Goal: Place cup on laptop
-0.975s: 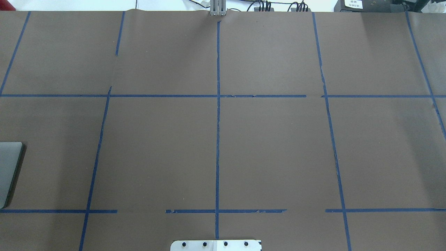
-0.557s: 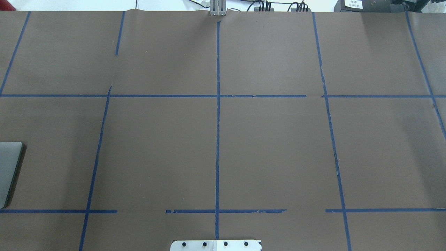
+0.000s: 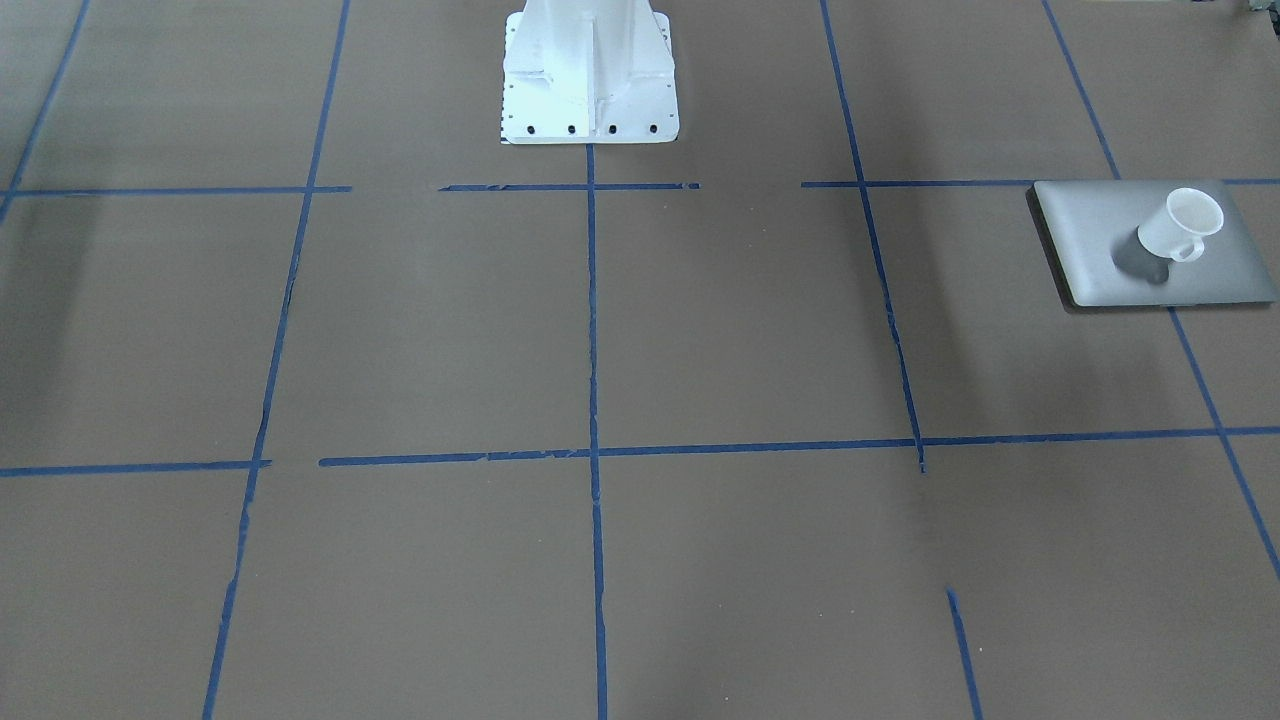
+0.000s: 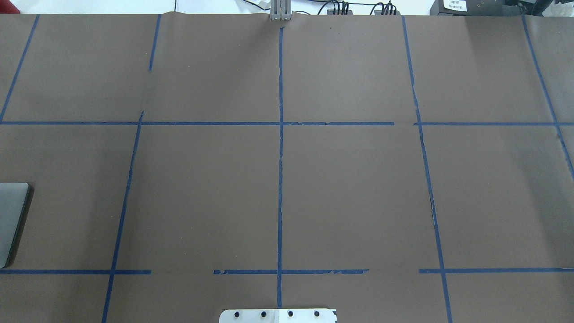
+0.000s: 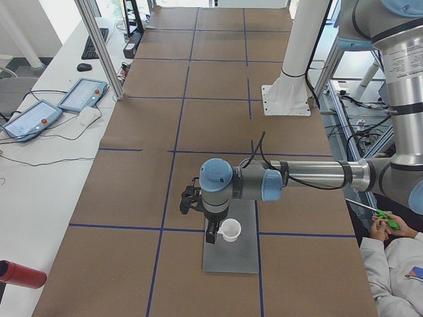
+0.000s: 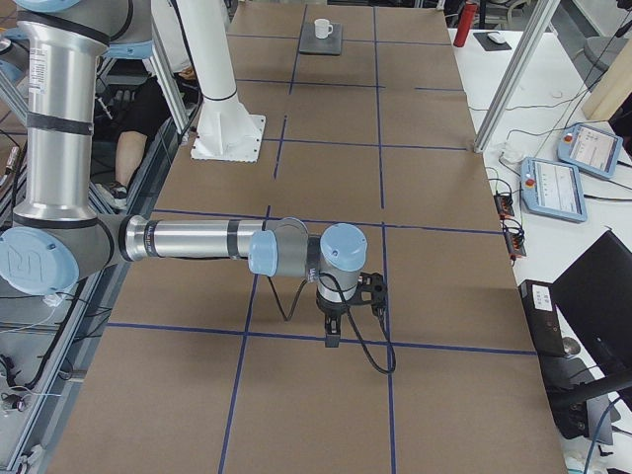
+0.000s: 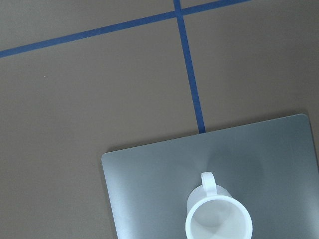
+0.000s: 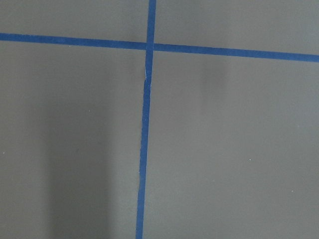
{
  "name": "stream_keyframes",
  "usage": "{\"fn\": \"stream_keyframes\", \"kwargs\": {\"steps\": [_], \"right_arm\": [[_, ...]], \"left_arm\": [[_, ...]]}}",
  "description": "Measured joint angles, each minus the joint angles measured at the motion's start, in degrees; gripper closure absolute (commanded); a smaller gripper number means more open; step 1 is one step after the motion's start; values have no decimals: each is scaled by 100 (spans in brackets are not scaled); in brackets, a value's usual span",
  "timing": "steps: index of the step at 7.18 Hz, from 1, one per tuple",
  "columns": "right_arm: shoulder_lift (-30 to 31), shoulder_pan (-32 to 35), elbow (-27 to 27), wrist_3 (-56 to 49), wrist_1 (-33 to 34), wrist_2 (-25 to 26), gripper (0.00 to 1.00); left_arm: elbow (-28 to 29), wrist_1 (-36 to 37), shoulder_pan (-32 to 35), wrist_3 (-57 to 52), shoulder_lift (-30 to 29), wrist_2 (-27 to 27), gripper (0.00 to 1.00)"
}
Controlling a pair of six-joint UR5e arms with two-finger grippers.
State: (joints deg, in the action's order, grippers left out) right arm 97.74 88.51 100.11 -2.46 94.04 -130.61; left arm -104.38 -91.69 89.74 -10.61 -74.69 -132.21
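My left gripper (image 5: 210, 232) hangs above the cup (image 3: 1180, 224), seen only from the camera at the table's end, so I cannot tell whether its fingers are spread or closed. In the front-facing view nothing holds the cup, and my left wrist camera looks straight down into its round rim with no finger in view. The cup stands upright on the closed laptop (image 3: 1090, 235), well inside the lid's edges, its loop handle towards one of the long edges. The laptop lies flat on the brown table cover (image 4: 358, 193), at the end of the table on my left. My right gripper (image 6: 333, 331) hangs over a blue tape line (image 6: 296, 336) well apart from both; there the fingers are parted. Over the last second the overhead view has not altered. The laptop's corner sits at the same spot on the left edge and no arm crosses the grid. I judge that the placing is finished and the cup has settled, with my left arm already lifted clear of it.
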Motion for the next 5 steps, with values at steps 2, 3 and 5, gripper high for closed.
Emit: {"fn": "stream_keyframes", "kwargs": {"steps": [2, 3, 5], "right_arm": [[0, 0, 0, 0, 0, -1, 0], [0, 0, 0, 0, 0, -5, 0], [0, 0, 0, 0, 0, -3, 0]], "left_arm": [[18, 0, 0, 6, -4, -5, 0], [33, -4, 0, 8, -7, -6, 0], [46, -5, 0, 14, -10, -6, 0]]}}
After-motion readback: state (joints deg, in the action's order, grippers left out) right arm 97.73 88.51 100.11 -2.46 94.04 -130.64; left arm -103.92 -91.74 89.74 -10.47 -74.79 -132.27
